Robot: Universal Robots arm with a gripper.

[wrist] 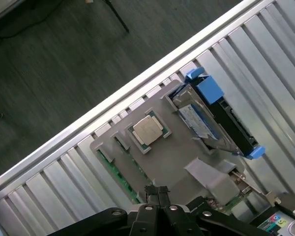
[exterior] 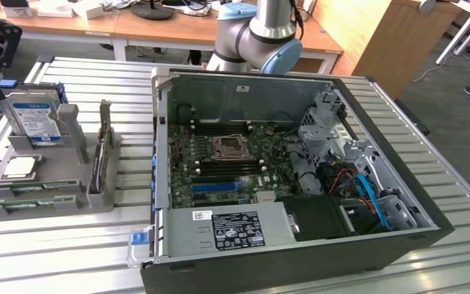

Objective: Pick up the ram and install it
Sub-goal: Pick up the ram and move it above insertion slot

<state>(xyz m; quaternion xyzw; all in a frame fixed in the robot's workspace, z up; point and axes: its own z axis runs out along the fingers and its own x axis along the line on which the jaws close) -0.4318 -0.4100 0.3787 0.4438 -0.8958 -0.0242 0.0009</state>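
Claw (wrist: 157,191) is pinched right shut, tips pressed together, nothing in it. It hangs above the grey holder (exterior: 96,197), which sits on the slatted surface (exterior: 71,245) at the exterior view's left, and touches none of the parts there. The ram (exterior: 39,186) lies in the holder's front slots, green edge and white labels showing, just beside the square processor chip (exterior: 21,166). Behind them the hard drive (exterior: 35,119) stands upright. Toward the exterior view's right the computer case (exterior: 300,269) lies open, motherboard (exterior: 227,165) exposed.
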